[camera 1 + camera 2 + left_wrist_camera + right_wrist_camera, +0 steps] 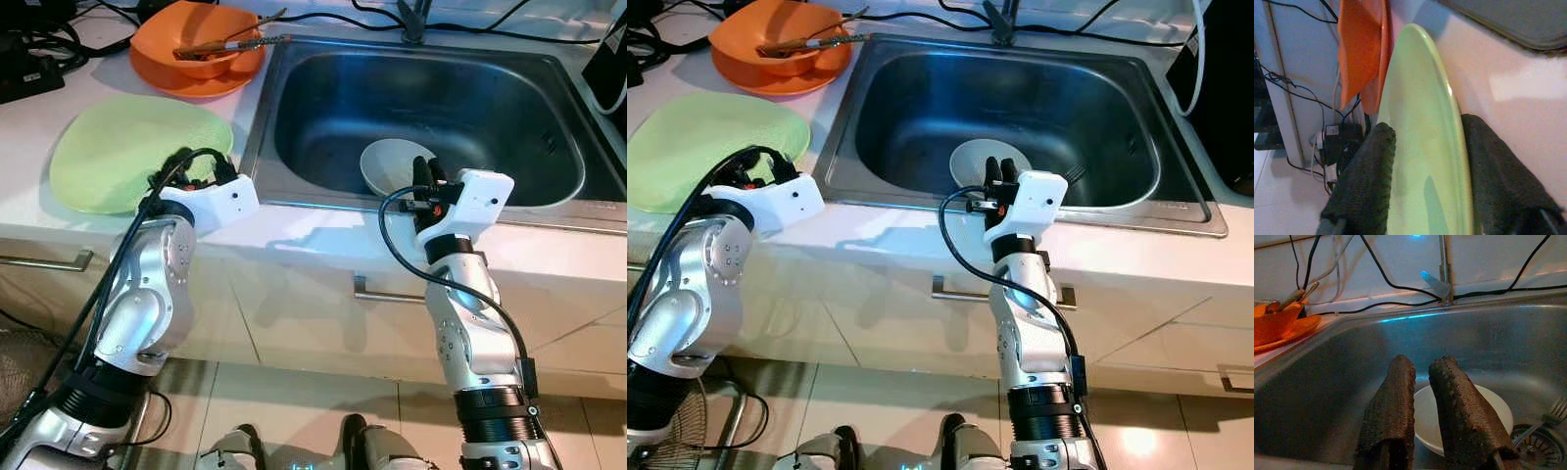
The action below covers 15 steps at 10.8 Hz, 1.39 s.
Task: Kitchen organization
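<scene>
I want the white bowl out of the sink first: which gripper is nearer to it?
Right. The right gripper hangs over the sink's near rim, just above the white bowl. The left gripper is off at the green plate on the counter.

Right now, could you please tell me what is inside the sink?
In the sink lie a white bowl and a fork by the drain. The right end effector hides part of the bowl.

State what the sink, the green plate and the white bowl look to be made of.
Sink: brushed stainless steel, judging by its grey metallic sheen and soft reflections.
Green plate: probably plastic or melamine; matte pale green, thin rim between the left end effector's open fingers.
White bowl: ceramic or melamine, smooth and faintly glossy; the look leaves it open.
</scene>
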Motion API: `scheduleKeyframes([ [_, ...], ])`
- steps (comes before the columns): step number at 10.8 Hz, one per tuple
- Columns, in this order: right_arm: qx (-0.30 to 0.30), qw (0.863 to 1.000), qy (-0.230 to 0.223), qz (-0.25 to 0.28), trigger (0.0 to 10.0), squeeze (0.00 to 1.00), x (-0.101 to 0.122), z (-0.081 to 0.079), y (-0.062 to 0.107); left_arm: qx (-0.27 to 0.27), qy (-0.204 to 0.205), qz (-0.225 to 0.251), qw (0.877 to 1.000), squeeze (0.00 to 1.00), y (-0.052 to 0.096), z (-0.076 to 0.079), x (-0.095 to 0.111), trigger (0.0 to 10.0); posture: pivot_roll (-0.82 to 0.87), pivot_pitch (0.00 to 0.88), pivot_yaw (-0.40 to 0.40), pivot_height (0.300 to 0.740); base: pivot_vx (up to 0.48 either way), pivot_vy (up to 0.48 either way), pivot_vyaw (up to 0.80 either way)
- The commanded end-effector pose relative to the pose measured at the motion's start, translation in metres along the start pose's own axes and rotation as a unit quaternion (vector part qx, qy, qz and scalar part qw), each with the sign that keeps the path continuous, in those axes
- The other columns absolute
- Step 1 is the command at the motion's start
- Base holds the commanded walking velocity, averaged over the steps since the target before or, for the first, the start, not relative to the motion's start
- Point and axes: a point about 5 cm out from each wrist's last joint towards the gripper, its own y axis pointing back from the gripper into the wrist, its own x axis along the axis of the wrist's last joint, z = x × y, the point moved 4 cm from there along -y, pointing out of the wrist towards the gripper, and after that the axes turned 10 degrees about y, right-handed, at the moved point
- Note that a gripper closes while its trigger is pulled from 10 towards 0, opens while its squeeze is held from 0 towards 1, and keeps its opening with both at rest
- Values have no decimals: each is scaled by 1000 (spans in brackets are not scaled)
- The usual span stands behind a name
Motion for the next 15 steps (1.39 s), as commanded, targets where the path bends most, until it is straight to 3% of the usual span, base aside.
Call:
scheduleKeyframes([
  [1,-2,1000,-3,-28,10000,0,-12,2,3,-119,-1,-38,992,0,-1,55,-17,0,93,219,-33,740,0,0,0],
  [13,6,999,-3,-33,10000,0,-14,2,1,-126,6,-24,992,0,-1,56,-8,0,90,194,-33,740,0,0,0],
  [14,6,999,-2,-33,10000,0,-14,2,1,-115,9,-31,993,0,-2,53,-10,2863,92,195,-35,740,0,0,0],
  [15,7,999,-2,-34,10000,0,-14,2,1,-97,9,-38,995,0,-3,49,-13,10000,93,199,-36,740,0,0,0],
])
